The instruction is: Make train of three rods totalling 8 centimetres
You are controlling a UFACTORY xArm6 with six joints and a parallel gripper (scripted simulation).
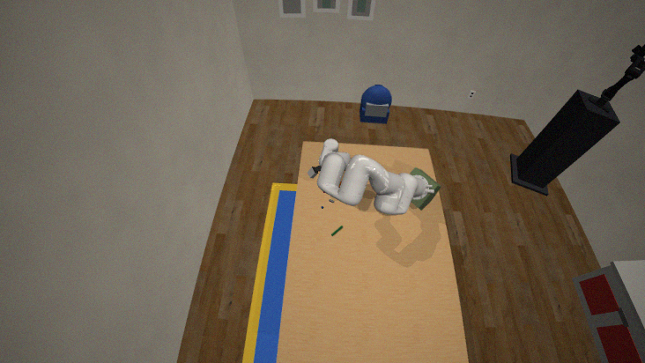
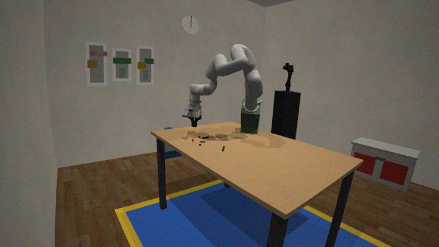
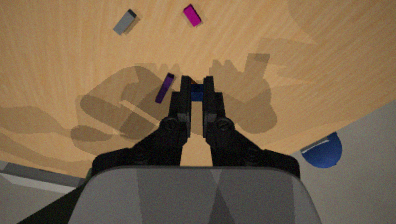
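Note:
My gripper [image 2: 194,125] [image 3: 197,89] is shut on a small blue rod [image 3: 197,94] and holds it well above the table. On the table lie a magenta rod [image 2: 192,139] [image 3: 192,15], a grey rod [image 1: 330,201] [image 2: 202,141] [image 3: 124,23], a purple rod [image 2: 205,137] [image 3: 164,89] and an orange rod [image 2: 199,136], which is mostly hidden behind the fingers in the wrist view. A second blue rod [image 1: 322,207] [image 2: 200,144] lies near the grey one. A green rod [image 1: 337,231] [image 2: 223,148] lies apart from the others. The fingertips are hidden in the top view.
The wooden table [image 1: 370,307] [image 2: 276,171] carries the arm's green base [image 1: 427,202] [image 2: 249,123] at its far side. The arm's shadow falls over the purple rod's area. A blue-and-yellow mat [image 1: 272,270] [image 2: 147,226] lies on the floor beside and under the table.

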